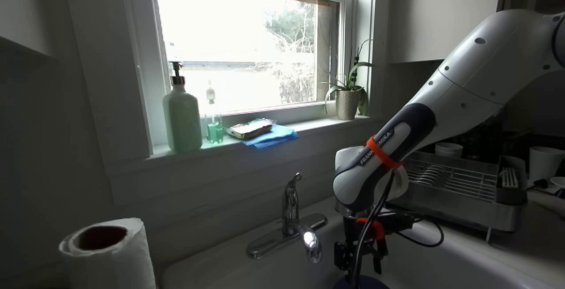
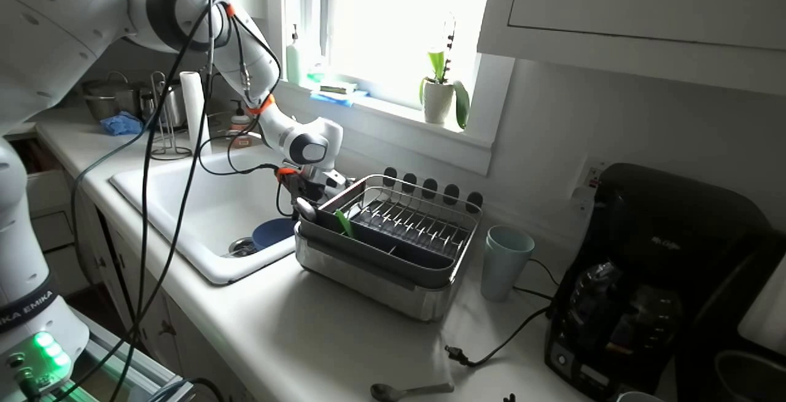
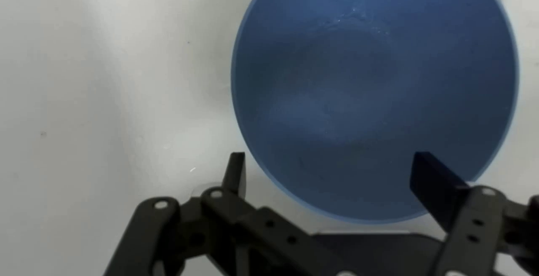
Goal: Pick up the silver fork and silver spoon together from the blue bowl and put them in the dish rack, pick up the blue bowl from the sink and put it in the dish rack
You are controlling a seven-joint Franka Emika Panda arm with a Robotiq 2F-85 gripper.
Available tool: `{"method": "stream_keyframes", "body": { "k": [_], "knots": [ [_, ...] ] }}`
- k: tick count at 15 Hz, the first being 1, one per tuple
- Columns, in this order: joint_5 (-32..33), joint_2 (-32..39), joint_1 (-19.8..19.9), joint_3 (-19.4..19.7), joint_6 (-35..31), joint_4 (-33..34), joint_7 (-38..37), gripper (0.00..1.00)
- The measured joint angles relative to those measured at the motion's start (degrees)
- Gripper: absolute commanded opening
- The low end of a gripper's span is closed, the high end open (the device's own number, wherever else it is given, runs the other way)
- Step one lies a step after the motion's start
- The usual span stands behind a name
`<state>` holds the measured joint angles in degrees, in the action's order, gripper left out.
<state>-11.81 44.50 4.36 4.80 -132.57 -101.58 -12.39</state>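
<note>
Retrieval of the bowl, by all appearances the step in hand. Your gripper (image 3: 328,157) is spread wide and holds nothing, over the blue bowl (image 3: 370,82), which sits upright in the right part of the sink (image 2: 224,270), just right of the drain strainer (image 2: 242,247). No cutlery shows in the visible part of the bowl. A spoon-like silver utensil head (image 2: 306,209) rises at the left end of the utensil caddy (image 2: 381,253) on the dish rack (image 2: 362,286), right of the sink; you may therefore judge the cutlery half complete, although the silver fork cannot be made out.

In the wrist view, the left finger (image 3: 236,168) lies outside the rim and the right finger (image 3: 438,183) overlaps the interior; contact is unclear. The next move likely calls for you to lower until the bowl's wall lies between the fingers, close on it, lift, and carry it right to the rack.

Legible markings: on the arm (image 1: 468,81), "FRANK" and "EMIKA", parted by an orange strap (image 1: 382,153); on the base (image 2: 27,311), "KA EMIKA", its start cut off; on the coffee maker (image 2: 681,218), right of the rack, "Mr. Coffee". You cannot read the print on the packet (image 1: 250,129) lying on the windowsill (image 1: 313,124).
</note>
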Motion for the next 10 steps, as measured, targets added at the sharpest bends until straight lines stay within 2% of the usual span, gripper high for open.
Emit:
{"method": "stream_keyframes", "body": {
  "k": [10],
  "knots": [
    [-7.86,1.27,1.95,-4.03,-0.39,0.72,0.01,1.00]
  ]
}}
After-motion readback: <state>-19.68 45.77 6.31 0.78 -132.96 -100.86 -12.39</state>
